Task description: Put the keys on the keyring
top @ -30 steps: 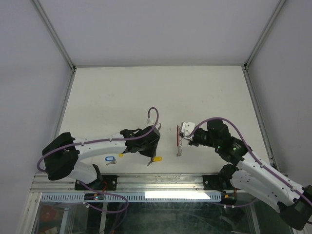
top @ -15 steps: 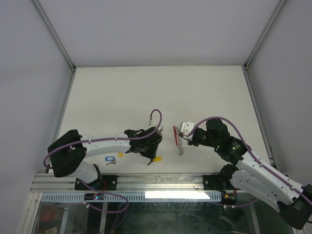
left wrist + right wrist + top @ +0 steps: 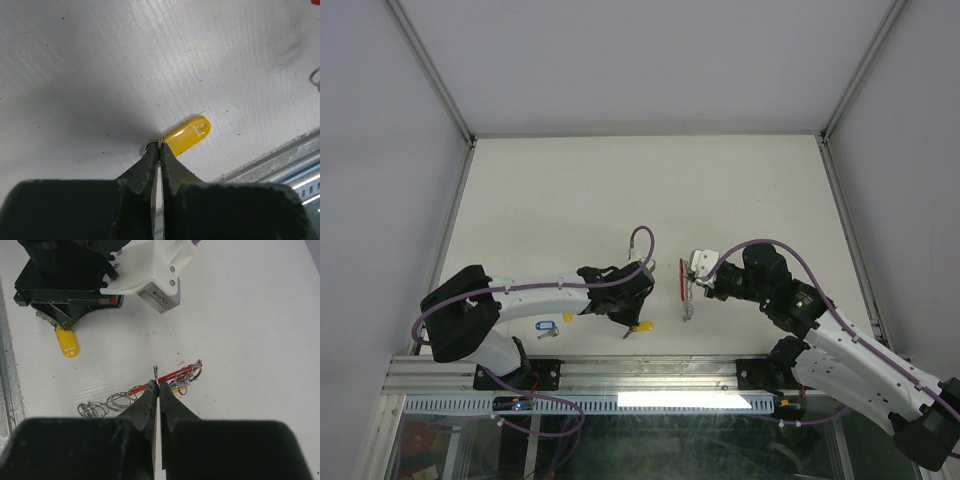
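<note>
The keyring [image 3: 176, 373] is near the front middle of the table [image 3: 620, 190], a thin red plastic band with a row of small silver wire rings hanging along it. The right gripper [image 3: 157, 384] is clamped on the red band, its two dark fingers pressed together with only the band between them. The rings at the free end seem to hang above the table, but I cannot tell this for sure.

Just to the left of it is the yellow key [image 3: 186, 134]. The left gripper [image 3: 159, 145] pinches its metal part, fingers tight together, and the yellow tag sticks out beyond the tips, on the table.

In the last second the left arm has come a little down, and its gripper has closed on the key. The keyring tilted a bit half a second ago and now it is again almost straight, along the line from front to back. I judge from this that the key is only just being gripped where it lies: it is still apart from the rings, so the threading is not begun.

The tag is smooth, glossy plastic, rounded at the end, with a small slot. The rings are thin, shiny and springy looking, they overlap each other. The table is matte white with fine scratches and small dark specks. A blue key [image 3: 544, 327] lies further to the left, untouched, near the front edge
</note>
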Available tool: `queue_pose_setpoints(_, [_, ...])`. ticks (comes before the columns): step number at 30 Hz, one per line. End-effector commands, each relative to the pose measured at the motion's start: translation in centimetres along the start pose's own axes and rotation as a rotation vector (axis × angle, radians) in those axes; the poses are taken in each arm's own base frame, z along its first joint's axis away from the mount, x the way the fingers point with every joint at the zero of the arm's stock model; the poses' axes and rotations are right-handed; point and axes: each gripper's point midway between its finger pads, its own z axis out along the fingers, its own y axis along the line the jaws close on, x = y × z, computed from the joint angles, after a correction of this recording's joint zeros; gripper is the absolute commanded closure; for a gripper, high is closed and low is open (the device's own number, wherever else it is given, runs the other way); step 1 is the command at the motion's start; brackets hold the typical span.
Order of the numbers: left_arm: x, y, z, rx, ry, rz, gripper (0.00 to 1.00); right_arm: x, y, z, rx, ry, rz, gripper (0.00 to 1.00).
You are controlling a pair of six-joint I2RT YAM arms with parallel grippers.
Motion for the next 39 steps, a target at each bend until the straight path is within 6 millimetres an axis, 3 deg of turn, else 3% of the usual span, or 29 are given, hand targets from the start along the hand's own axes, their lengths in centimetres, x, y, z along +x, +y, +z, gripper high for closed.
queue_pose_setpoints(1, [-0.5,-1.1,0.0,0.033,-0.011,0.008,1.00,-3.4,-1.3,-0.7,0.035,-0.089,-0.022,1.00])
queue_pose_setpoints(7, [-1.5,-1.3,-0.7,0.036,-0.045,0.048,1.00,-3.7,-1.5,-0.8,0.041,-0.095,-0.024,1.00])
queue_pose_setpoints(20, [-10.1,-3.3,-5.3,-0.005,-0.307,0.312,1.00,-4.9,-1.0,-1.5,0.013,-0.137,-0.037,1.00])
queue_pose_setpoints(24, [-11.8,-4.3,-6.6,0.019,-0.372,0.382,1.00,-4.9,-0.8,-1.7,0.004,-0.131,-0.037,1.00])
queue_pose_setpoints(27, [-12.4,-5.3,-7.7,0.080,-0.427,0.415,1.00,-4.9,-0.7,-1.8,-0.002,-0.125,-0.038,1.00])
queue_pose_setpoints(31, [-12.4,-5.2,-8.7,0.109,-0.489,0.443,1.00,-5.1,-0.7,-1.9,-0.005,-0.127,-0.044,1.00])
queue_pose_setpoints(39, [-13.6,-5.1,-13.2,0.219,-0.730,0.292,1.00,-5.2,-0.3,-1.9,-0.029,-0.134,-0.045,1.00])
